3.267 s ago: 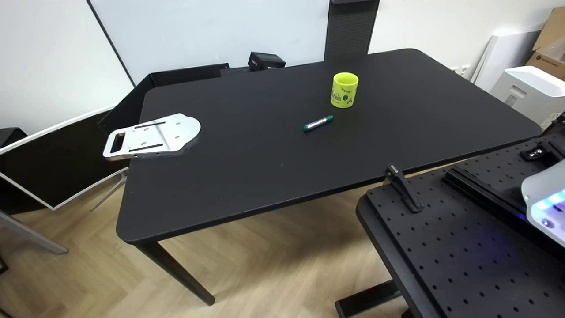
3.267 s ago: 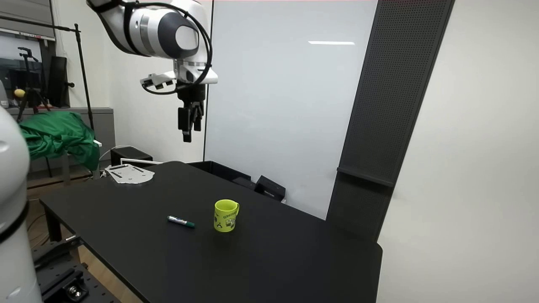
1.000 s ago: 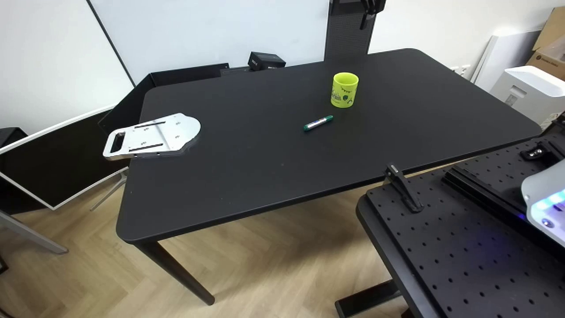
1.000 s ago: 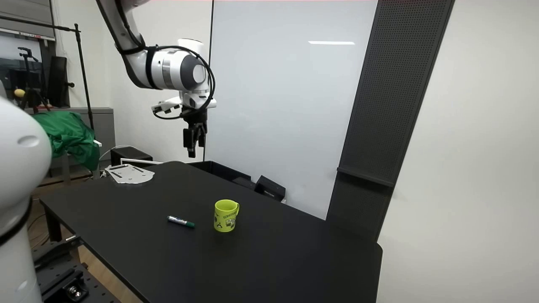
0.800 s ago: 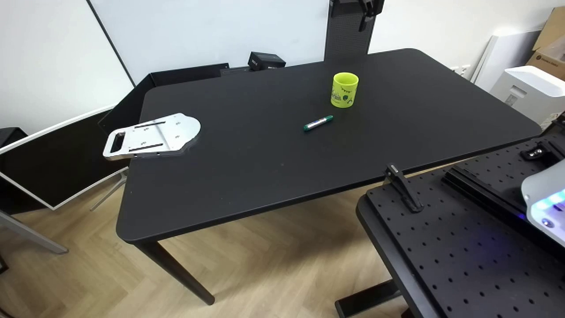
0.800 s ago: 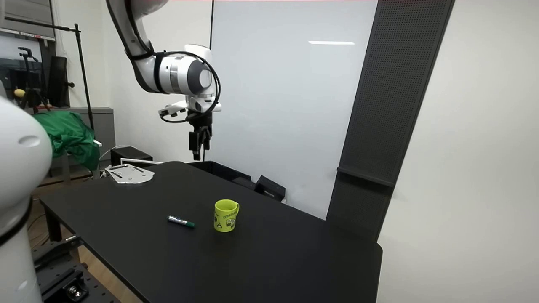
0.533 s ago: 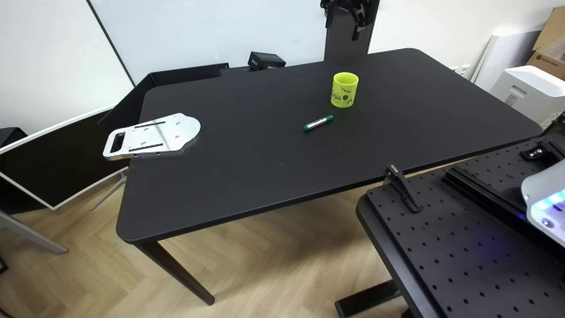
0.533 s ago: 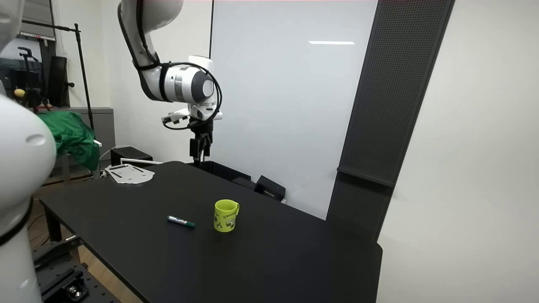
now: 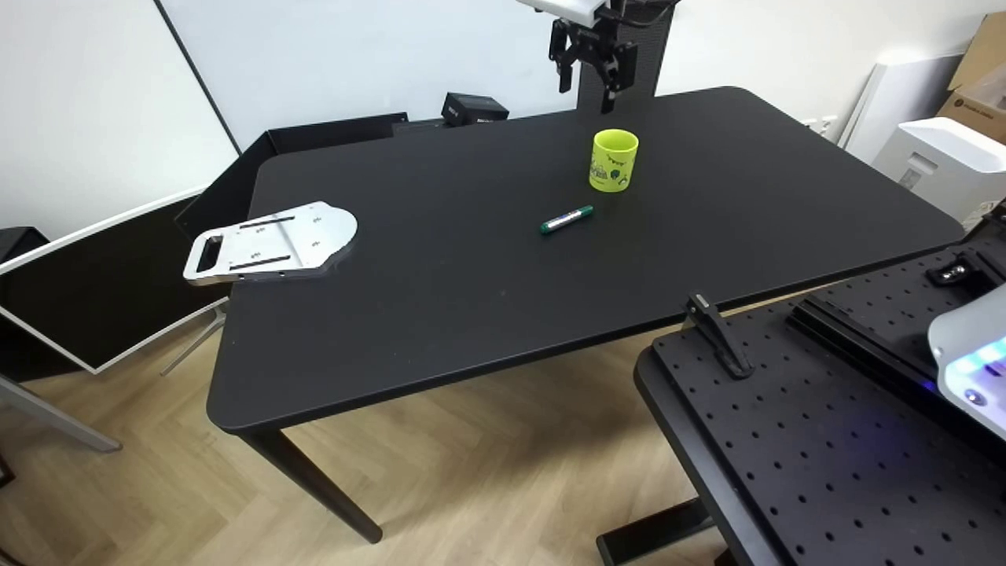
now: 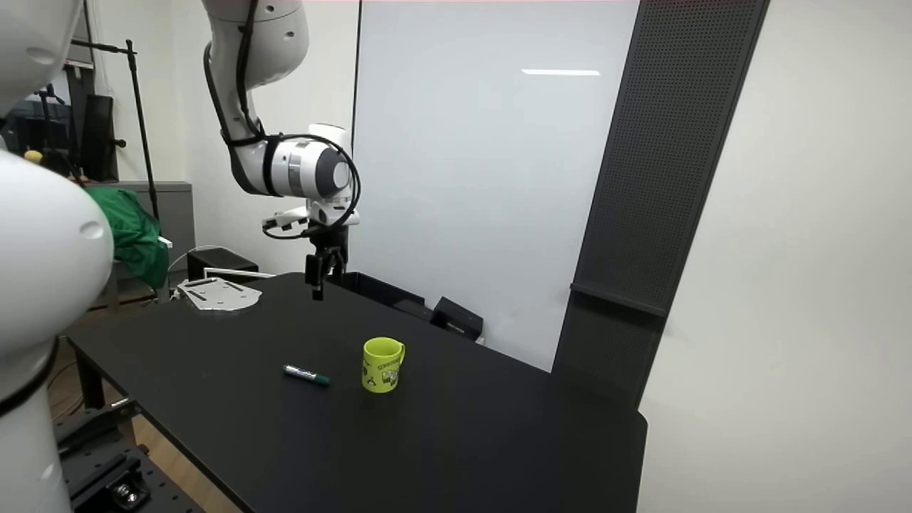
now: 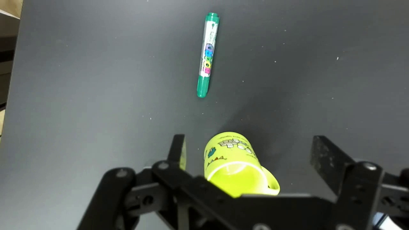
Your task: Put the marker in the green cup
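Note:
The marker [image 9: 567, 219] is a thin green stick with a white label, lying flat on the black table in both exterior views [image 10: 306, 375]. It shows whole in the wrist view [image 11: 208, 56], beyond my fingertips. The green cup [image 9: 611, 169] is bright yellow-green and stands upright close to the marker, also in an exterior view [image 10: 379, 370]. In the wrist view the cup [image 11: 228, 148] shows below and between my fingers, its near rim hidden by the gripper. My gripper [image 9: 587, 95] is open and empty, in the air above the table [image 10: 327, 286]; its fingers are wide apart [image 11: 249, 139].
A flat white and grey plate [image 9: 287, 240] lies at the table's end, partly over the edge. The black table [image 9: 440, 314] stands beside a perforated black base [image 9: 825, 440] with a clamp [image 9: 719, 334]. A black box [image 9: 474, 109] is behind the table.
My arm has come down from high up; the gripper has entered the top of an exterior view and moved lower and leftward there. The marker and cup have not moved.

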